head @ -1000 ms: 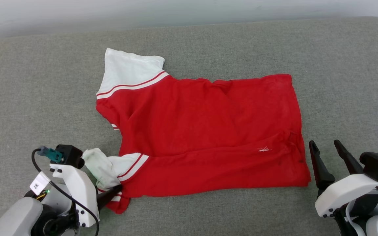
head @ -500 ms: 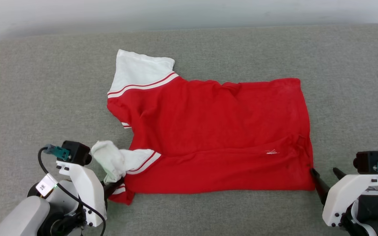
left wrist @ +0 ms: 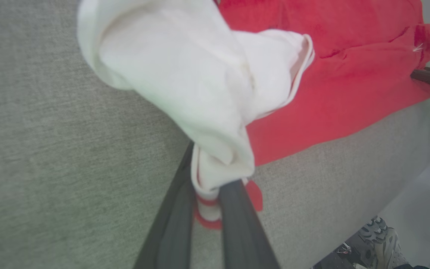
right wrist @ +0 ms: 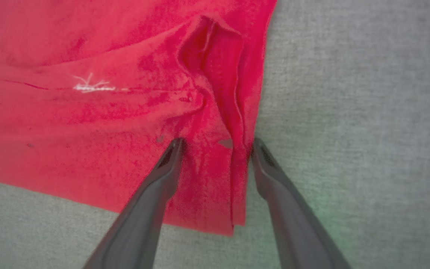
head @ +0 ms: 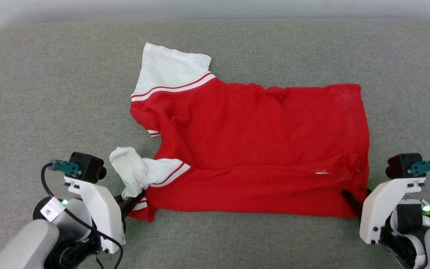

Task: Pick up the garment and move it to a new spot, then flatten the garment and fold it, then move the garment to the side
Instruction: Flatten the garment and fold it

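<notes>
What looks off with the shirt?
On the garment, the near sleeve is bunched into a lump, pinched by the left gripper, jaws shut; the far sleeve lies flat. A white threadlike mark sits near the hem.

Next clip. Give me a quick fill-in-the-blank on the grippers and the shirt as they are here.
1. The left gripper is shut on the bunched white ____ of the garment.
2. The right gripper is ____, straddling a red corner of the garment.
3. The garment lies on a ____ cloth surface.

Missing words: sleeve; open; grey
</notes>
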